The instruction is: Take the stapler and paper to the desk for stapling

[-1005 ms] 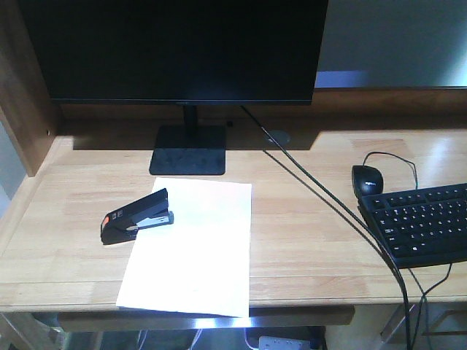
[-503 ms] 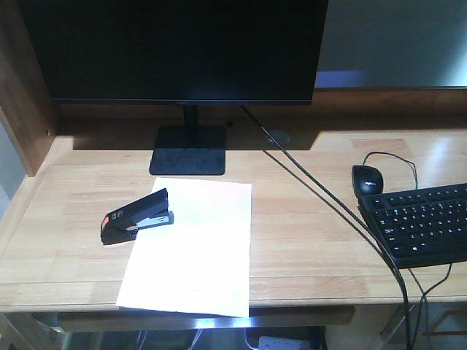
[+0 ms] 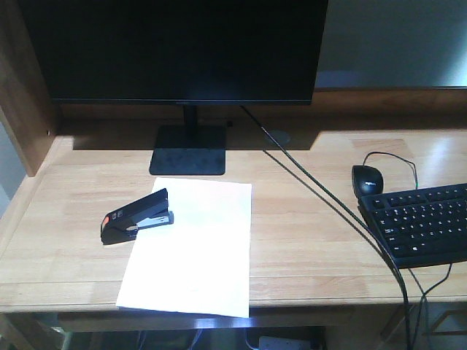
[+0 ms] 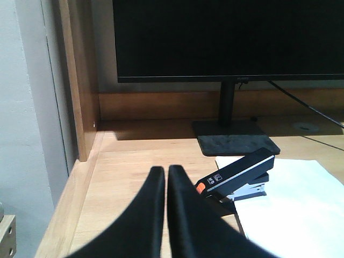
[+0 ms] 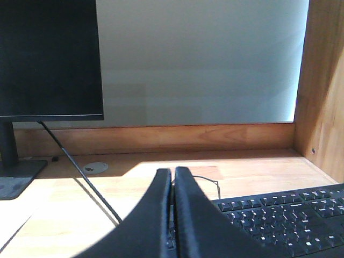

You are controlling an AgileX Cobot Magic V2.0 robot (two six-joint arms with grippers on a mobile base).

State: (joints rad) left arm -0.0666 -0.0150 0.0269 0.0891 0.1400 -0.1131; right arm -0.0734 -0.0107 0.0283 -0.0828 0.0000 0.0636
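The black stapler (image 3: 136,216) with its orange-red front patch lies on the desk (image 3: 306,240), its rear end over the left edge of the white paper (image 3: 191,248). Neither arm appears in the front view. In the left wrist view the stapler (image 4: 236,174) sits just right of and beyond my left gripper (image 4: 165,171), which is shut with nothing in it; the paper (image 4: 293,207) spreads out to the right. My right gripper (image 5: 173,173) is shut and empty above the desk (image 5: 70,215) near the keyboard.
A black monitor (image 3: 179,47) on its stand (image 3: 188,149) fills the back. A black mouse (image 3: 367,179) and keyboard (image 3: 423,222) lie at the right, with cables (image 3: 321,197) running diagonally across. Raised wooden sides (image 4: 80,80) close the desk's left and right ends.
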